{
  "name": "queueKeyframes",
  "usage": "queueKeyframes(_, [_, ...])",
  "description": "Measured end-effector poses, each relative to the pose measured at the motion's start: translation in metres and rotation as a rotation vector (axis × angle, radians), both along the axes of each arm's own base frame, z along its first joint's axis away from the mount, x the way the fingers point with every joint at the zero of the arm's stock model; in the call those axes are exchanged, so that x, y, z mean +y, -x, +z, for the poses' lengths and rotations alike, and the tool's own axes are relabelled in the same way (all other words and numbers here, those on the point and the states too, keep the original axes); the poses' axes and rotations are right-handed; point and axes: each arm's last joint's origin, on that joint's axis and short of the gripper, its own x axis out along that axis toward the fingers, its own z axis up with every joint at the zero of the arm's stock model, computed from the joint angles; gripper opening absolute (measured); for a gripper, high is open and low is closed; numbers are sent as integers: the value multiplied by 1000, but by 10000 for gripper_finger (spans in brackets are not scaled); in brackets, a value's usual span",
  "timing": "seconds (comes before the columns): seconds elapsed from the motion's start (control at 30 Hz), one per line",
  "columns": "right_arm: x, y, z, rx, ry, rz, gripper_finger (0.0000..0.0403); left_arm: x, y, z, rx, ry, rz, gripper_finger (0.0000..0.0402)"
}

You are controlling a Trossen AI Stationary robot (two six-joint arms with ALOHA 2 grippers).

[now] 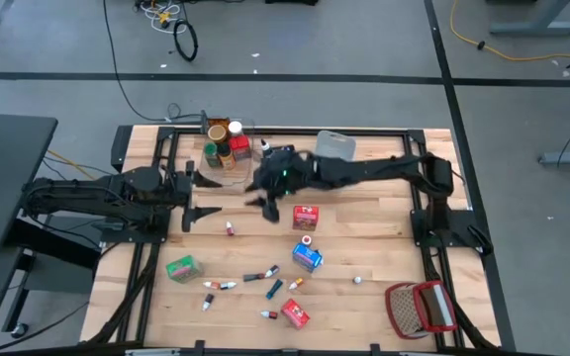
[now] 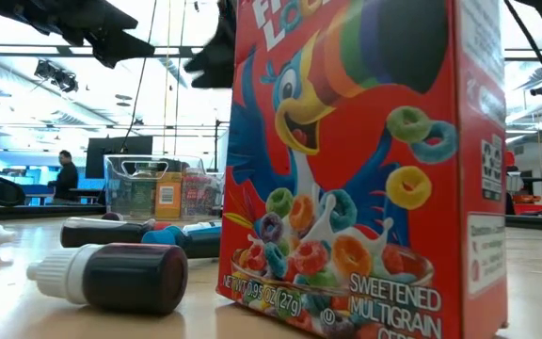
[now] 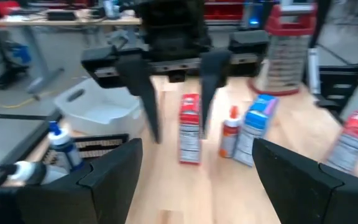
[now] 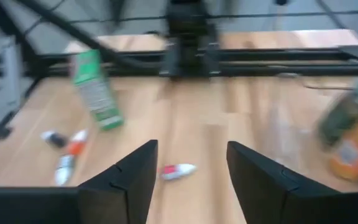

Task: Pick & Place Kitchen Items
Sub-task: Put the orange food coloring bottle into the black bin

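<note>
Kitchen items lie scattered on the wooden table: a red box (image 1: pixel 307 217), a blue box (image 1: pixel 307 257), a green box (image 1: pixel 180 268), another red box (image 1: pixel 295 314) and several small tubes (image 1: pixel 265 277). Jars stand in a clear bin (image 1: pixel 228 148). My right gripper (image 1: pixel 265 206) hangs open above the table's middle, next to the clear bin, with nothing between its fingers (image 4: pixel 191 162). A small red tube (image 4: pixel 178 171) lies on the table below and ahead of it. My left gripper (image 1: pixel 211 195) waits open at the left, facing the right gripper (image 3: pixel 173 118).
A grey-blue bin (image 1: pixel 336 145) sits at the far edge. A metal box grater with red trim stands at the near right corner. In the low view a red cereal box (image 2: pixel 346 169) fills the foreground beside a dark tube (image 2: pixel 111 278). Bare wood (image 1: pixel 384 227) lies right of centre.
</note>
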Motion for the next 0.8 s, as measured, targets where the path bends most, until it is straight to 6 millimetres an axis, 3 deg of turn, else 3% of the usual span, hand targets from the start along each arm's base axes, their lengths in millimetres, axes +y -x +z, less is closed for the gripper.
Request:
queueKeyframes(0.17, [42, 3, 3, 23, 4, 94, 215, -2, -2, -2, 12, 45, -48, 311])
queueKeyframes(0.37, [75, 10, 8, 43, 7, 169, 211, -2, -16, -17, 88, 75, -41, 311])
queueKeyframes(0.63, [86, 34, 25, 129, 38, 219, 200, -2, -42, -42, 224, 92, -30, 311])
queueKeyframes(0.8, [90, 44, 16, 276, 40, 234, 198, -2, -57, -47, 212, 101, -43, 311])
